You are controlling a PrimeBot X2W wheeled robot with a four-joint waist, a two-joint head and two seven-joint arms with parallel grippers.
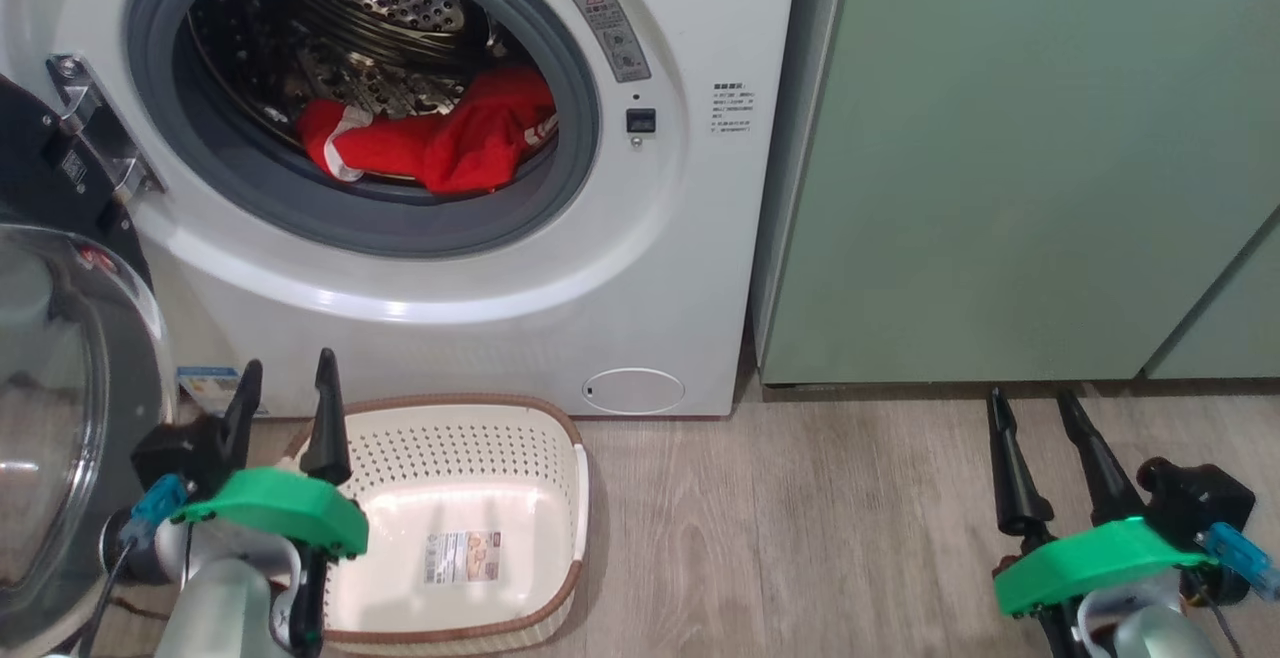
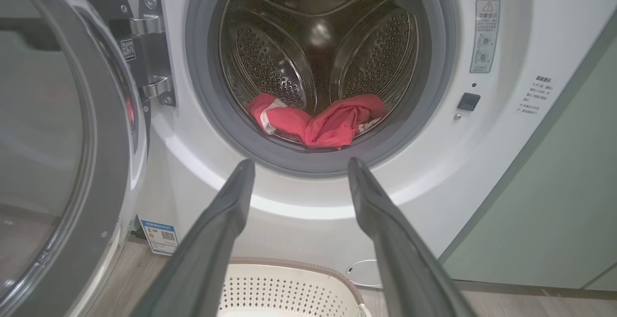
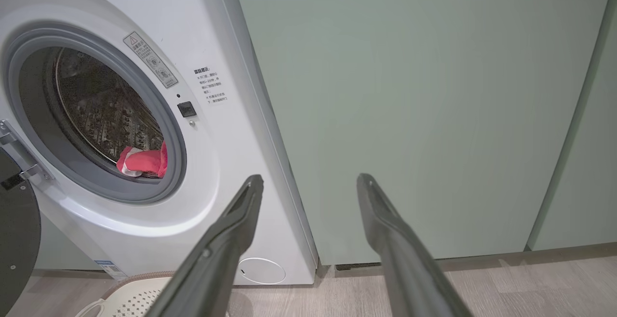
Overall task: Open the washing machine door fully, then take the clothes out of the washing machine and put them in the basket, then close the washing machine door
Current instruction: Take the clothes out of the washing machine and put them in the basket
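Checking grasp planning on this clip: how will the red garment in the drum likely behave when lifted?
The red garment lies crumpled in folds, so probably floppy, draping from a pinch. It looks thin, likely light; dampness cannot be told. A trailing end might snag the grey rubber ring.

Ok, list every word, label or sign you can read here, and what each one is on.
"!" in a red triangle: heads the warning sticker on the washing machine; its small print is unreadable.
The Chinese text block right of it: too blurred.
The blue label sticker low on the machine: QR code, print too small.
The QR tag by the door hinge: unreadable.
The label in the basket: blurred.
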